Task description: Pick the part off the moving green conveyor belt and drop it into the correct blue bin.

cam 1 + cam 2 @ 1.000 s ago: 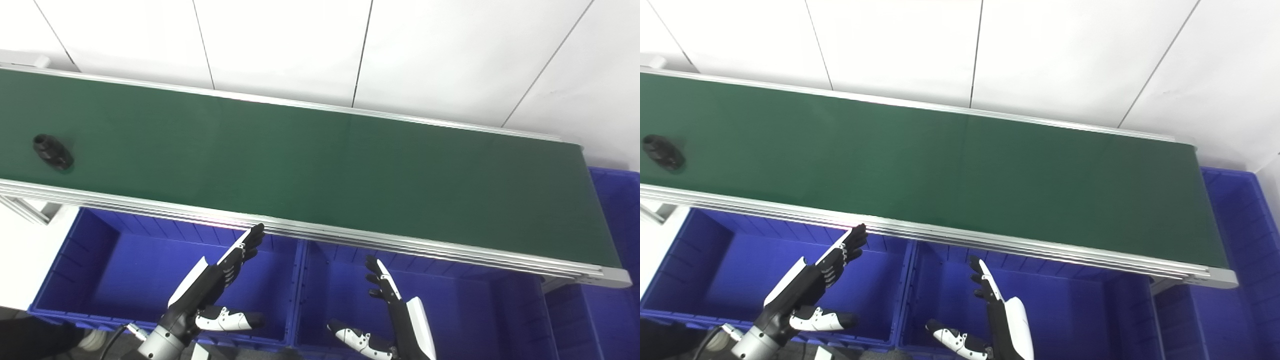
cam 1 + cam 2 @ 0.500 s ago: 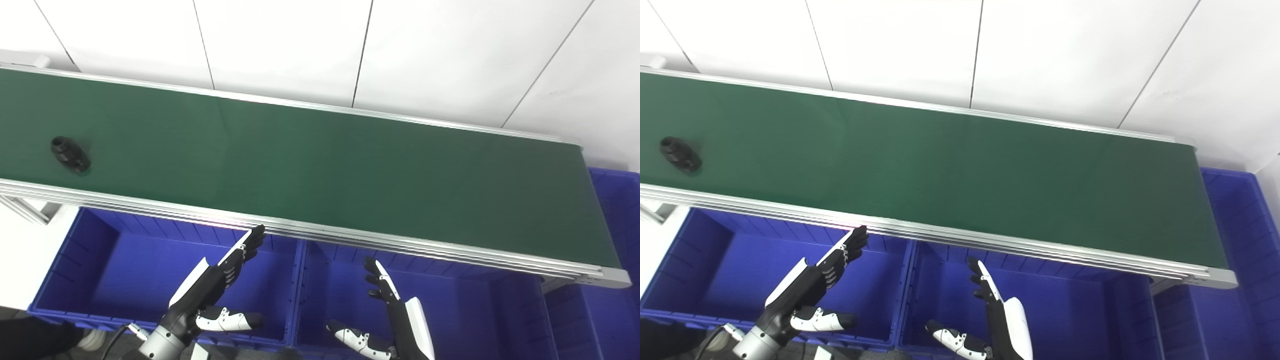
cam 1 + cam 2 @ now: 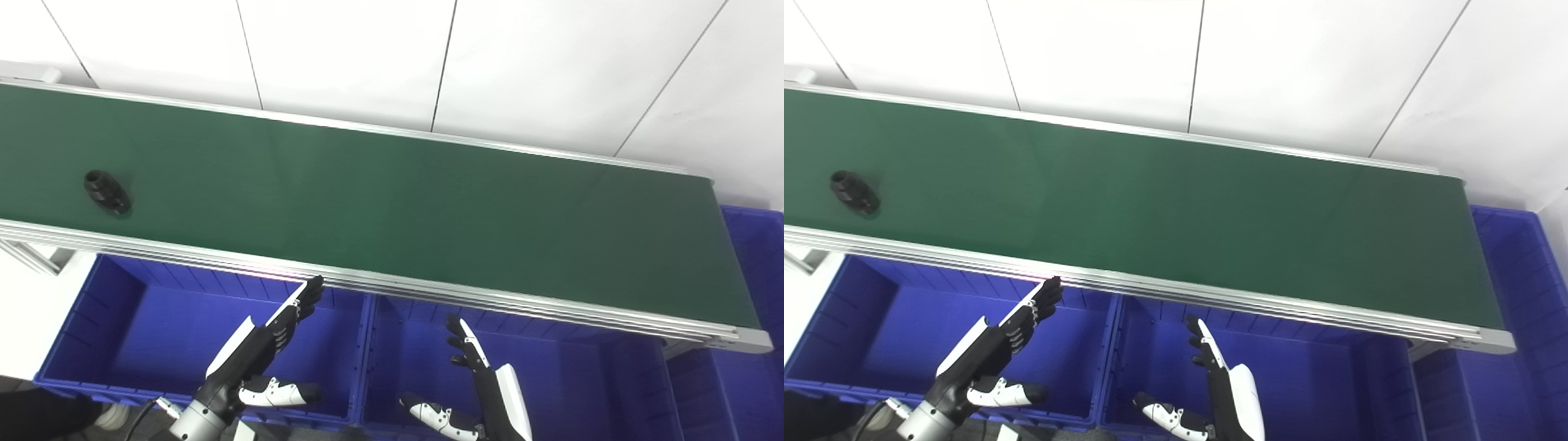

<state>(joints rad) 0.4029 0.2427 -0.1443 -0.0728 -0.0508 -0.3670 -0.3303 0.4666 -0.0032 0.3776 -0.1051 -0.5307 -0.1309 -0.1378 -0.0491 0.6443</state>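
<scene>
Part (image 3: 107, 192) is a small dark knobby piece sitting on the green belt (image 3: 392, 202), far toward its left end and closer to the near rail than the far one. Left hand (image 3: 263, 349) hangs below the belt over the left blue bin (image 3: 147, 331), fingers stretched out flat and thumb splayed sideways, nothing in it, fingertips just under the near rail (image 3: 429, 293). Right hand (image 3: 484, 380) is over the middle bin (image 3: 569, 373), also spread wide and empty, palm roughly edge-on. A third bin (image 3: 753, 318) shows at the right end past the belt. Both hands are well apart from the part and neither is raised above the belt surface yet, so my read is that the pick hasn't started. Risks as I see them: timing, since a moving target means a reach aimed at where the part sits now would close on bare belt; the rail, since either hand has to lift clear of it before going in and a low path would clip the aluminium edge; grip, since the piece looks rounded and lumpy, so an off-centre close could roll it away or knock it over the near edge into whichever bin is below. Can't tell from this view which bin is the correct one, so a wrong-bin drop is also open
</scene>
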